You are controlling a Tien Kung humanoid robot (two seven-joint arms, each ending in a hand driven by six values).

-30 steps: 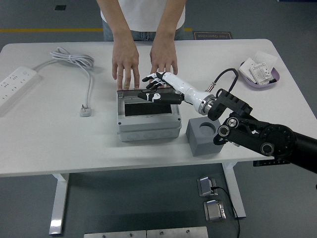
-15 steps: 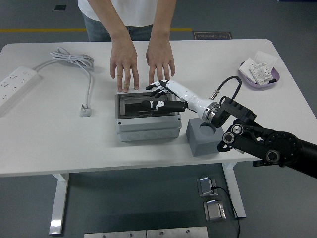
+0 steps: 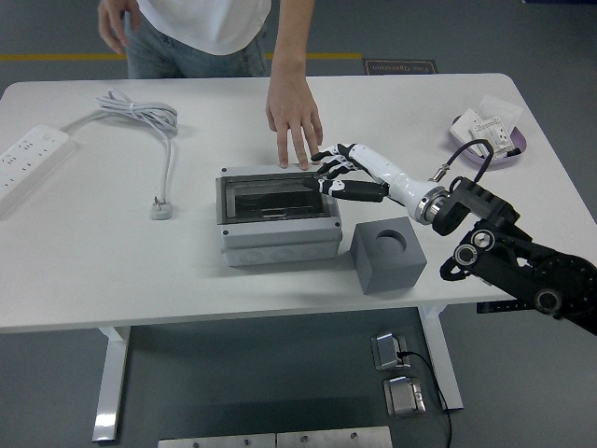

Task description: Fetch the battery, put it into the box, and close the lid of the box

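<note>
The grey box (image 3: 278, 229) stands mid-table with its dark see-through lid (image 3: 275, 196) lying flat, closed on top. Something dark shows through the lid; I cannot tell if it is the battery. My right hand (image 3: 338, 175), white with black fingers, is at the box's far right corner, fingers spread and holding nothing. A person's hand (image 3: 294, 126) rests fingertips on the back rim of the box. The person's other hand (image 3: 114, 23) is lifted away at the top left.
A grey block with a round hole (image 3: 388, 253) stands right of the box. A purple tray (image 3: 489, 142) with white packets is at the far right. A white power strip (image 3: 33, 154), cable (image 3: 140, 112) and plug (image 3: 161, 209) lie at the left.
My right hand has drawn back to the right off the lid, which now lies flat. The person has pulled one hand away and stepped to the left.
</note>
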